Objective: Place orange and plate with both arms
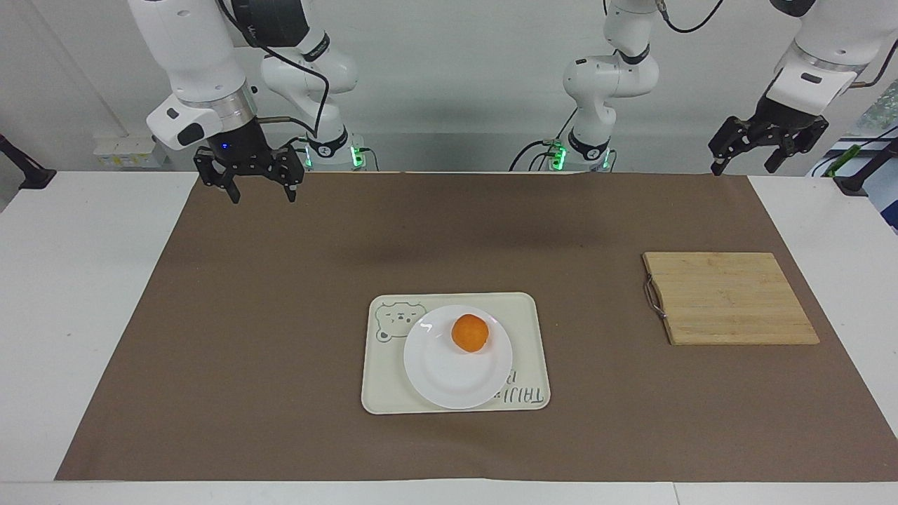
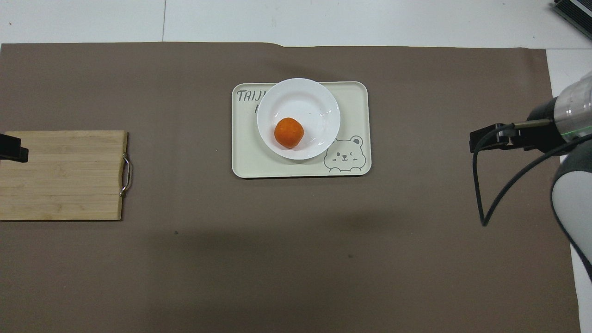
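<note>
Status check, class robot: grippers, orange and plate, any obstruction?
Left gripper and right gripper open, empty, raised. Orange on plate, plate on tray. No obstruction.

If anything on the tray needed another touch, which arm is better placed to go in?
Right, marginally: the right gripper hangs open over the mat's corner, while the left gripper waits open off it. Orange sits on plate.

The orange is sitting on the plate, which is resting on the tray at mid-table. The cutting board is lying toward the left arm's end, well apart from the tray. All are lying on the mat that is covering the table.
</note>
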You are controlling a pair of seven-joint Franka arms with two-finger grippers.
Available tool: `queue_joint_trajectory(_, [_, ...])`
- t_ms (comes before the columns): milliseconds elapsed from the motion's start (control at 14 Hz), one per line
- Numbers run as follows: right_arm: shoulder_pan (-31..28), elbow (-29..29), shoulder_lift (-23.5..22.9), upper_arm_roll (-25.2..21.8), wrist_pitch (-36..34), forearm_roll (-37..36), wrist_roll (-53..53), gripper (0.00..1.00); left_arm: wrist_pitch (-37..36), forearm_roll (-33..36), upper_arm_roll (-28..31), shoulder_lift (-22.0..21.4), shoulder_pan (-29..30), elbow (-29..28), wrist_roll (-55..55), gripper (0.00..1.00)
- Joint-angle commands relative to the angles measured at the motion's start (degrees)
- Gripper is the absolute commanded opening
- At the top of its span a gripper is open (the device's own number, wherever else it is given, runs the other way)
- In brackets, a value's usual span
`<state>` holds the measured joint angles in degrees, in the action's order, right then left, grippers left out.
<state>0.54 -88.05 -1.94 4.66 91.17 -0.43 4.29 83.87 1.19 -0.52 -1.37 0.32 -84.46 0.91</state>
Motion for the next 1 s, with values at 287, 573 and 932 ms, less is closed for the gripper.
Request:
queue_joint_trajectory(287, [-0.8, 0.2, 0.7, 0.8, -2.7, -1.2, 0.7, 1.00, -1.1, 0.0, -0.1, 0.1, 0.2, 0.9, 0.4, 1.00])
queue_joint_trajectory(573, [-0.6, 0.8, 0.4, 0.8, -4.5, -1.3, 1.1, 1.00, -1.1, 0.0, -0.1, 0.1, 0.2, 0.9, 0.4, 1.00])
queue_joint_trajectory(932, [-0.7, 0.9, 0.4, 1.0, -4.6, -2.6, 1.2, 1.00, -1.1, 0.0, -0.1, 0.1, 0.2, 0.9, 0.4, 1.00])
